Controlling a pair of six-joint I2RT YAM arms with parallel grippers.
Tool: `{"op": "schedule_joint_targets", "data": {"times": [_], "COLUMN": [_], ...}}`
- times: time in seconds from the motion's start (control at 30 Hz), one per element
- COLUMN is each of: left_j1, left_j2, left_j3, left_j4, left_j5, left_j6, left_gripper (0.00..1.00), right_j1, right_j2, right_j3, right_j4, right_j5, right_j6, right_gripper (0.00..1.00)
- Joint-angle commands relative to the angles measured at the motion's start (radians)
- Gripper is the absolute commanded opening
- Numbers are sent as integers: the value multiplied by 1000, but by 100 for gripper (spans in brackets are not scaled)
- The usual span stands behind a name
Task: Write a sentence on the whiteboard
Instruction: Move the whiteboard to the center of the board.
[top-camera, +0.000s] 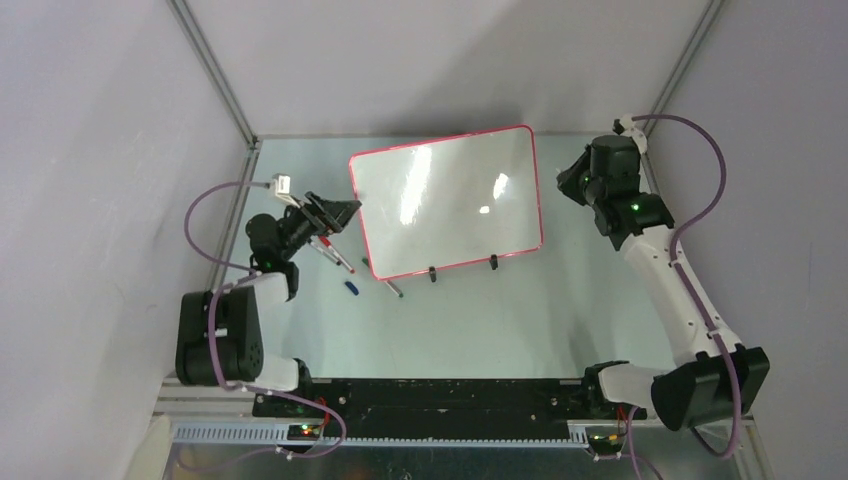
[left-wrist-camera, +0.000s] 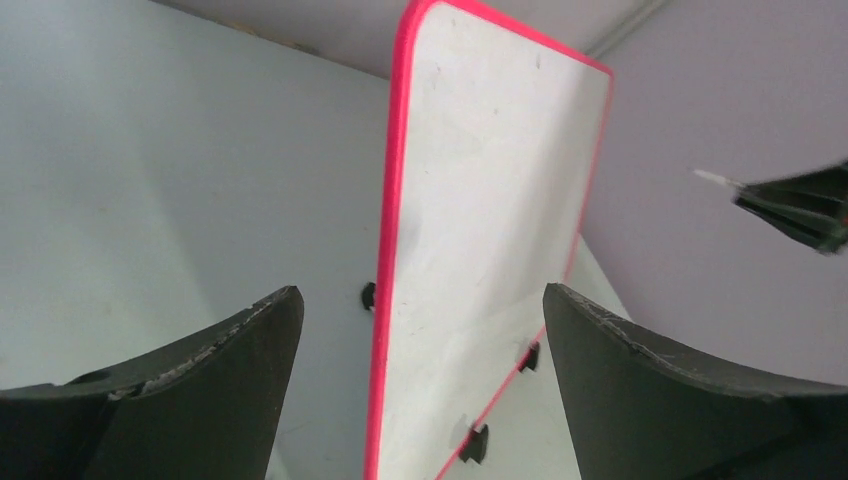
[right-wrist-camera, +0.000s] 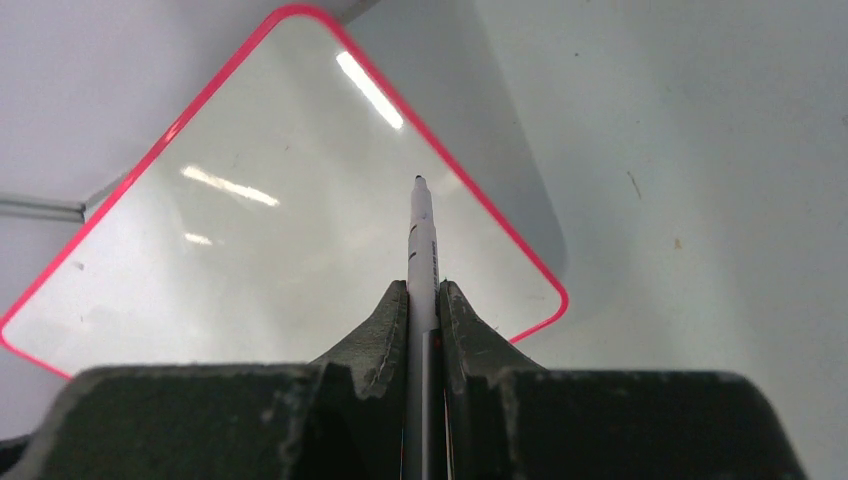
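Beside whiteboard (top-camera: 446, 200) | right end effector (right-wrist-camera: 424, 295) clamps marker (right-wrist-camera: 421, 230) | left end effector (left-wrist-camera: 420, 292) spread

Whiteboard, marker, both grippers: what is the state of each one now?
Whiteboard: standing on its clip feet, blank.
Left gripper: open, empty.
Right gripper: shut on the marker.
Marker: tip pointing at the whiteboard, not touching it.

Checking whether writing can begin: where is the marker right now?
The marker is clamped in the right gripper, centre of the right wrist view, tip pointing at the blank whiteboard from its right side.
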Motion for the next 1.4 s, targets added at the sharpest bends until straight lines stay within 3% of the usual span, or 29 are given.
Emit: {"op": "schedule_joint_targets", "data": {"times": [0.0,0.2,0.4,0.6,0.83,1.07,1.17,1.37], "left_j1": [5,-4,-3,-3,-3,-3,-8,-31], "left_j2": [-199,-393,-476,-508,-642,-795,-825,-922], "left_j3": [-12,-25,-9,39,-94,-52,48,-28], "left_j4": [-257,-514,-718,-919,-726,-891,-1071,-1047], "left_j5": [-170,-386,-765,-989,-897,-802,-783,-794], "left_j6": [187,298,234,172,185,225,232,206], "left_gripper": [97,99,99,99,99,99,99,99], "right_j1": [87,200,295,310,313,324,327,331], "right_j2": [-62,-112,-173,-278,-307,-290,-282,-276], "right_j3": [-4,-40,-112,-219,-240,-260,-271,-274], "right_j4": [-30,-50,2,99,104,125,138,114], "right_j5": [161,245,314,302,265,233,211,232], "right_j6": [-37,-91,-102,-104,-105,-96,-87,-20], "right_gripper": [0,0,0,0,0,0,0,0]}}
